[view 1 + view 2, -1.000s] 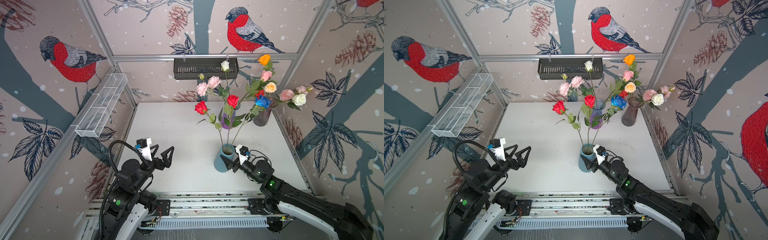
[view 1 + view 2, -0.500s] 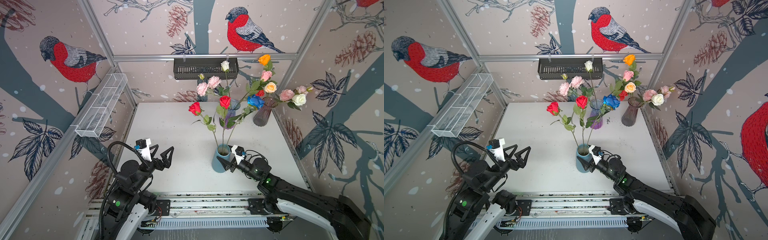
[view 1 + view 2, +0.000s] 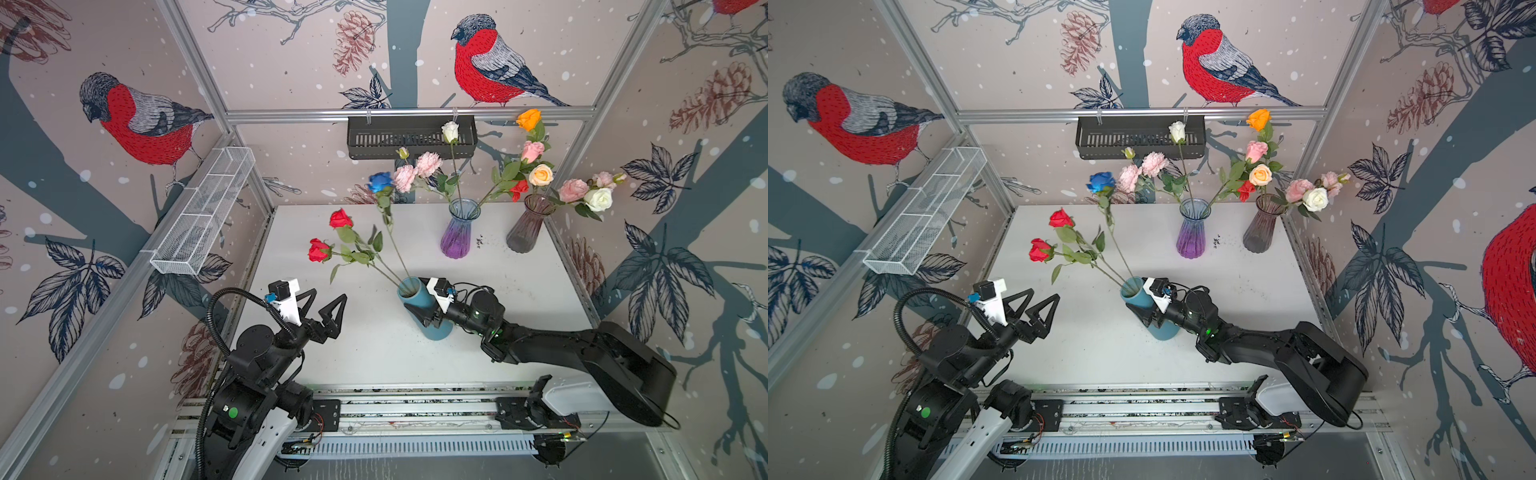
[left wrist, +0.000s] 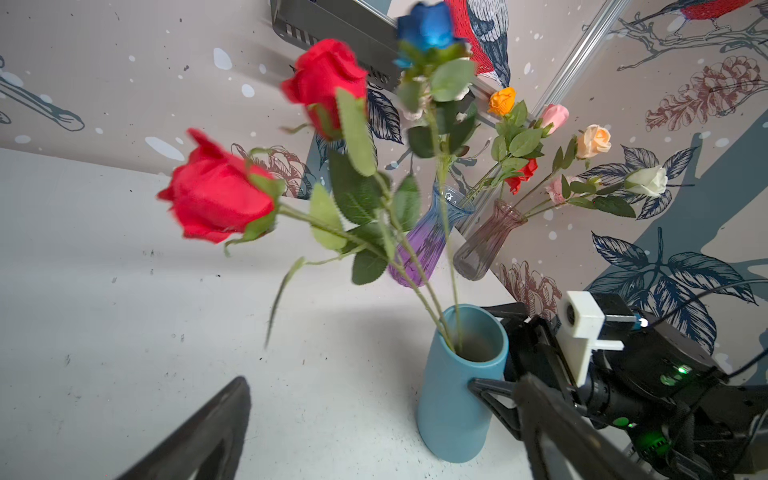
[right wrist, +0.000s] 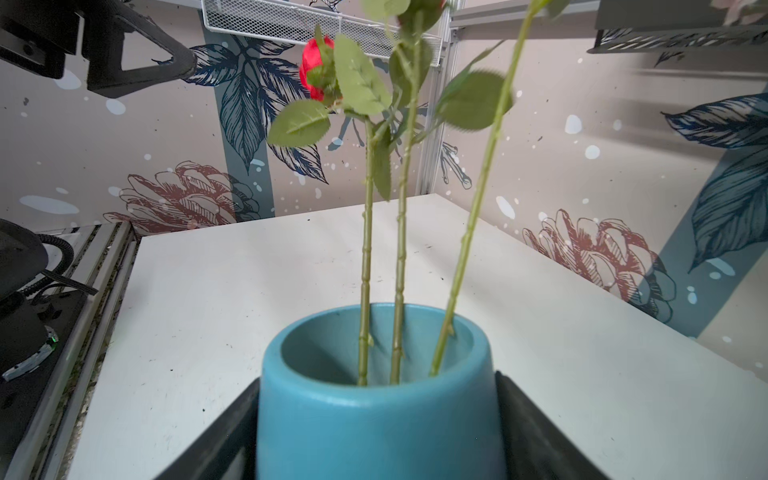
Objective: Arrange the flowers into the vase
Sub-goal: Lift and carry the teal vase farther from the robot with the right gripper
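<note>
"What's in the teal vase (image 4: pixel 453 407)?"

"Two red roses (image 3: pixel 340 218) and a blue rose (image 3: pixel 380 181), stems inside, heads leaning left. It's toward the white table's (image 3: pixel 519 299) front."

"And the arms?"

"The right gripper (image 5: pixel 378 424) clamps the vase's sides. The left gripper (image 3: pixel 328 296) hangs spread wide, grasping nothing."

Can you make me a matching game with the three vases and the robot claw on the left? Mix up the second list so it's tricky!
Things:
1. blue vase
2. purple vase
3. smoky grey vase
4. left gripper

Where or how:
A. open, holding nothing
B. in the back right corner of the table
C. clasped by the right gripper, with two red roses and a blue rose inside
D. at the back, away from the corner

Pairs: 1-C, 2-D, 3-B, 4-A
</note>
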